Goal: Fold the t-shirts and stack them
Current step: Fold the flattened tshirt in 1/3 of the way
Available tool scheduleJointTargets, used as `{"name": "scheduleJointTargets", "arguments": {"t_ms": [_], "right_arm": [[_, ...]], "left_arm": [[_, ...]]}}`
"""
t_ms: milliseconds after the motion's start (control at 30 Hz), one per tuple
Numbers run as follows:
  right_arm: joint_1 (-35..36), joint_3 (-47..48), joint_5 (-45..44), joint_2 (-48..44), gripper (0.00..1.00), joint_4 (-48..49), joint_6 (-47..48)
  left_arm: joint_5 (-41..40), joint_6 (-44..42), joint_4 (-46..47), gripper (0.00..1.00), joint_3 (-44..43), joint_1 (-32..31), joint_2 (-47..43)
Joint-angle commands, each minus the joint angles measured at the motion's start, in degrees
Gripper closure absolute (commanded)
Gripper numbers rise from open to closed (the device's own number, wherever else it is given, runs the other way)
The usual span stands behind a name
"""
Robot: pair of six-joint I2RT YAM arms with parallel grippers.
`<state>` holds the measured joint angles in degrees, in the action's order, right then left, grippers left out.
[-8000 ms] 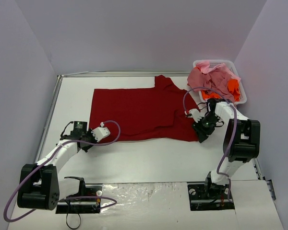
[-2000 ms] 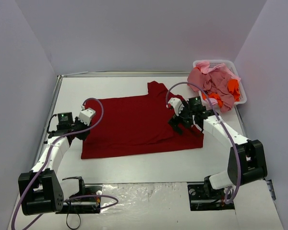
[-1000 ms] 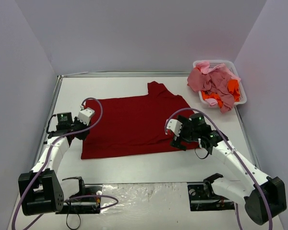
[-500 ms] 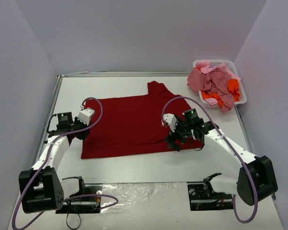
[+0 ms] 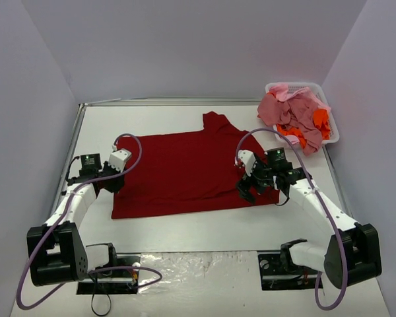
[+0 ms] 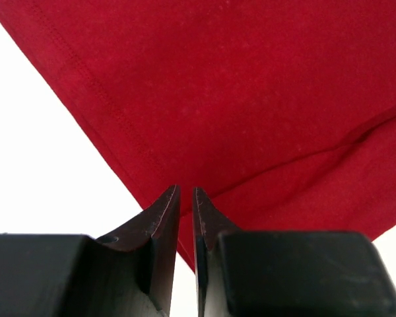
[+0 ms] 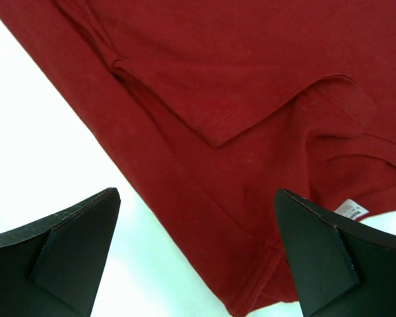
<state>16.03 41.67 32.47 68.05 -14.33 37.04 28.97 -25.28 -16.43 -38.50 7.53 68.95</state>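
Note:
A dark red t-shirt (image 5: 185,172) lies spread flat in the middle of the white table. My left gripper (image 5: 108,184) sits at its left edge. In the left wrist view the jaws (image 6: 186,191) are pinched to a thin slit right at the hem of the red t-shirt (image 6: 251,86). My right gripper (image 5: 246,190) hovers open over the shirt's lower right part. Its wide-apart fingers (image 7: 198,231) frame the t-shirt's (image 7: 251,99) bottom corner and a white label (image 7: 352,210), and nothing is between them.
A white basket (image 5: 302,84) at the back right holds a heap of pink t-shirts (image 5: 287,109) and orange t-shirts (image 5: 320,119). A metal rail (image 5: 69,152) runs along the table's left side. Bare table (image 5: 204,224) lies between the shirt and the arm bases.
My right gripper, open, has moved from higher on the shirt's right side down to its lower right part and shifted a little there. Before that, the left arm moved a little left and back, and the shirt shifted left and toward the arm bases.

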Motion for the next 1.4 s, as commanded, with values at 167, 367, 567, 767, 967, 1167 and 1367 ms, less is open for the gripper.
{"name": "scheduleJointTargets", "arguments": {"t_ms": [167,367,567,767,967,1167,1367], "right_arm": [[-1.8,-0.5,2.8,-2.4,0.00,-0.2,-0.1],[-2.5,-0.6,3.0,-2.5,0.00,-0.2,0.0],[-2.7,-0.6,3.1,-2.7,0.03,-0.1,0.1],[-2.7,3.9,3.5,1.6,0.30,-4.3,0.9],[-1.8,9.8,3.3,10.2,0.60,-10.4,3.1],[-1.4,13.4,2.3,17.1,0.60,-13.8,3.6],[-1.1,16.5,2.8,23.5,0.59,-16.7,4.2]], "left_arm": [[2.4,-0.5,-0.4,0.87,-2.5,0.5,-0.3],[2.4,-0.6,-0.3,0.87,-2.2,0.5,-0.7],[2.6,-0.5,-0.3,0.87,-2.3,0.5,-0.7],[2.6,-0.5,-0.1,0.87,-2.0,0.5,-0.9],[2.5,-0.4,-0.1,0.87,-2.2,0.5,-0.7],[2.4,-0.3,-0.1,0.87,-2.1,0.5,-0.7],[2.3,-0.2,-0.1,0.87,-2.1,0.5,-0.8]]}}
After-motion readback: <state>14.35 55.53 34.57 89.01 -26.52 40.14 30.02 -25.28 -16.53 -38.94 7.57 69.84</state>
